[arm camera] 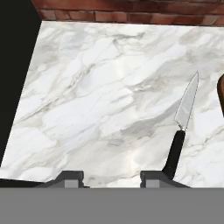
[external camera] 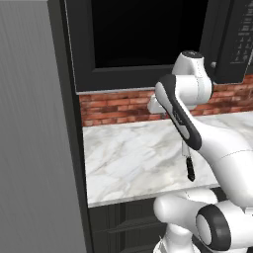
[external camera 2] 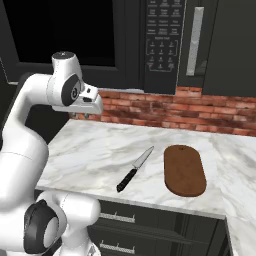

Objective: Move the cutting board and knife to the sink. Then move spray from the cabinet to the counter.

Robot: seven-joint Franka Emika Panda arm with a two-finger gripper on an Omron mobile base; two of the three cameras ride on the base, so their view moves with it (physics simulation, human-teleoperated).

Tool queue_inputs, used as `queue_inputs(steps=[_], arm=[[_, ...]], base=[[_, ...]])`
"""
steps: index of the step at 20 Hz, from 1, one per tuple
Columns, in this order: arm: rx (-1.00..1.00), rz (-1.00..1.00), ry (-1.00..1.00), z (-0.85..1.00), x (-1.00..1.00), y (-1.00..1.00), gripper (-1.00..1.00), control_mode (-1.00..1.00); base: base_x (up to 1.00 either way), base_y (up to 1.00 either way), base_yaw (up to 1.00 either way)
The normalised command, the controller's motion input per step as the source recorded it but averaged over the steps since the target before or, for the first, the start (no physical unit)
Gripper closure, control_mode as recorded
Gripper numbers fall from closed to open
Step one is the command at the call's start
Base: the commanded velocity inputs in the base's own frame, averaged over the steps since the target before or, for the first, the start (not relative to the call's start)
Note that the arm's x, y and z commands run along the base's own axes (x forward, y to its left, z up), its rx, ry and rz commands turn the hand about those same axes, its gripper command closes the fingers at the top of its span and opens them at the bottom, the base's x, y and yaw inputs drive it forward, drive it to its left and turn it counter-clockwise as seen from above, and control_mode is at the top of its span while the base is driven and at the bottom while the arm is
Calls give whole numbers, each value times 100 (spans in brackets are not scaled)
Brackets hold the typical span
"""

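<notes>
White marble counter (external camera 2: pixel 95 155) with grey veins is lying smooth and glossy under a rough red brick backsplash (external camera 2: pixel 165 112). Small knife (external camera 2: pixel 134 169) with pointed silver blade and matte black handle is lying flat on it, just beside the oblong brown wooden cutting board (external camera 2: pixel 184 170), rounded corners, not touching. Black microwave (external camera 2: pixel 162 40) keypad is showing tiny labels, too small to read. Two-finger gripper (arm camera: pixel 113 177) is hovering above the counter, jaws parted, grasping nothing; knife handle is sitting just beside one dark fingertip.

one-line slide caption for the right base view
Knife and cutting board lie side by side, apart, on the marble counter.
</notes>
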Motion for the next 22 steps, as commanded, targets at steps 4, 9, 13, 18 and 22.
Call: queue_inputs(steps=[4, 9, 13, 18, 22], arm=[[0, 0, 0, 0, -23, 0, -100, -100], [0, -2, -1, 0, -61, -1, -100, -100], [0, -1, 0, 0, -62, 0, -100, -100], [0, -3, 0, -2, -49, -16, -100, -100], [0, 0, -4, -7, -22, -34, -100, -100]], base=[[0, 0, 0], [0, 0, 0], [0, 0, 0], [0, 0, 0], [0, 0, 0]])
